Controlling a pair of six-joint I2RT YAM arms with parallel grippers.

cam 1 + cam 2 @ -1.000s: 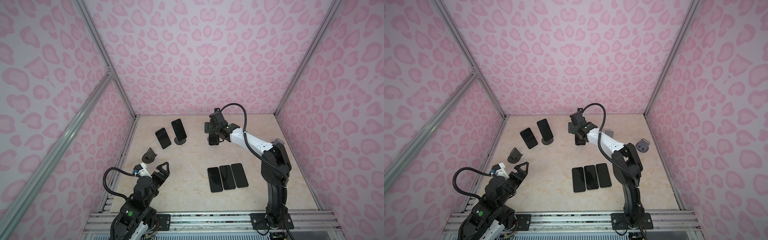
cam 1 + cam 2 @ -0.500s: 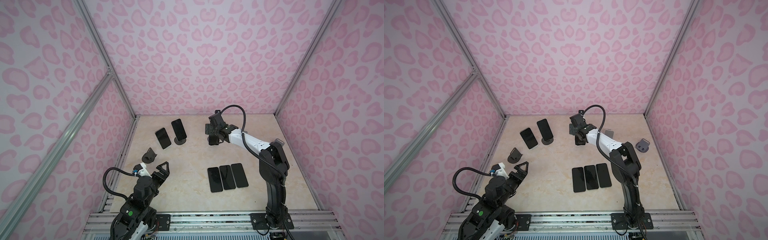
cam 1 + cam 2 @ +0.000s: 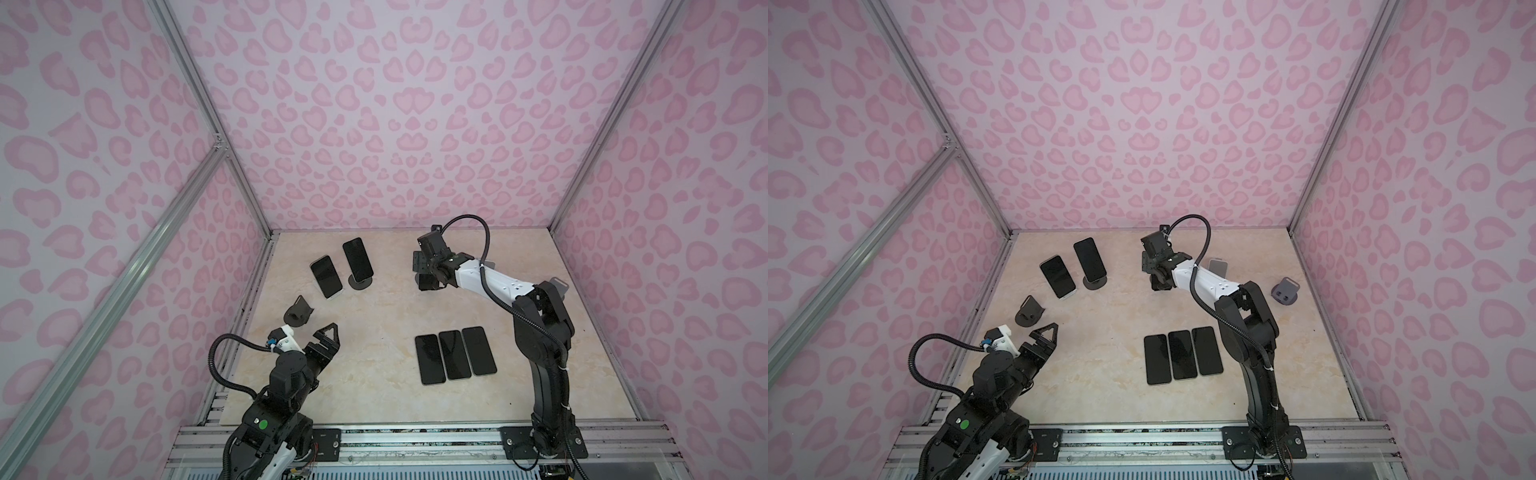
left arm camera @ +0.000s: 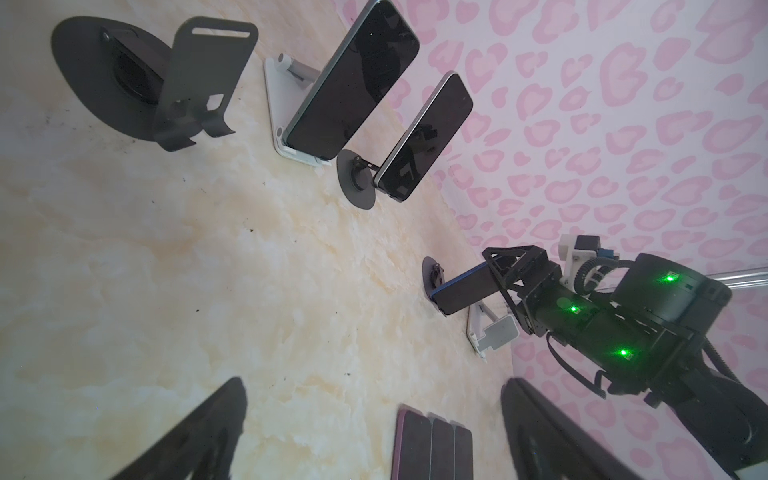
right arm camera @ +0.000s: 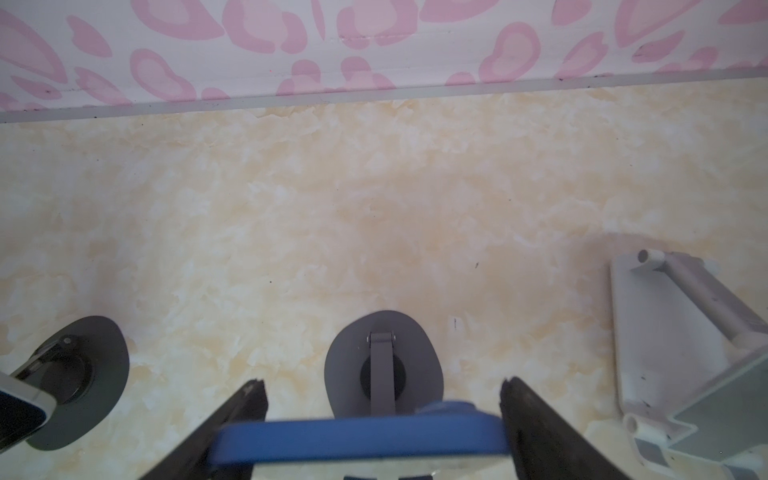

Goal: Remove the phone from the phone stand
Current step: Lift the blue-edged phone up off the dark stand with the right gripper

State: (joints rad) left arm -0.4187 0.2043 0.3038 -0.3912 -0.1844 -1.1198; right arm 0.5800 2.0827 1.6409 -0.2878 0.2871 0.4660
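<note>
The phone (image 5: 361,436) is blue-edged and leans on a grey round-based phone stand (image 5: 382,365) near the back wall. My right gripper (image 5: 382,381) straddles it, and the black fingers are closing toward the side edges of the phone. From the left wrist view the same phone (image 4: 465,291) sticks out of the right gripper (image 4: 505,274), still over its stand (image 4: 432,278). In both top views the right gripper (image 3: 426,274) (image 3: 1156,276) covers the phone. My left gripper (image 3: 320,338) (image 4: 372,382) is held above the table at the front left, open and empty.
Two more phones (image 3: 326,276) (image 3: 357,257) stand on stands at the back left. An empty black stand (image 3: 297,313) sits near the left gripper. Three phones (image 3: 455,355) lie flat side by side. An empty white stand (image 5: 685,332) and a grey stand (image 3: 1285,291) are to the right.
The right gripper's jaws have begun to close from wide open toward the phone's sides. The left arm has not moved.
</note>
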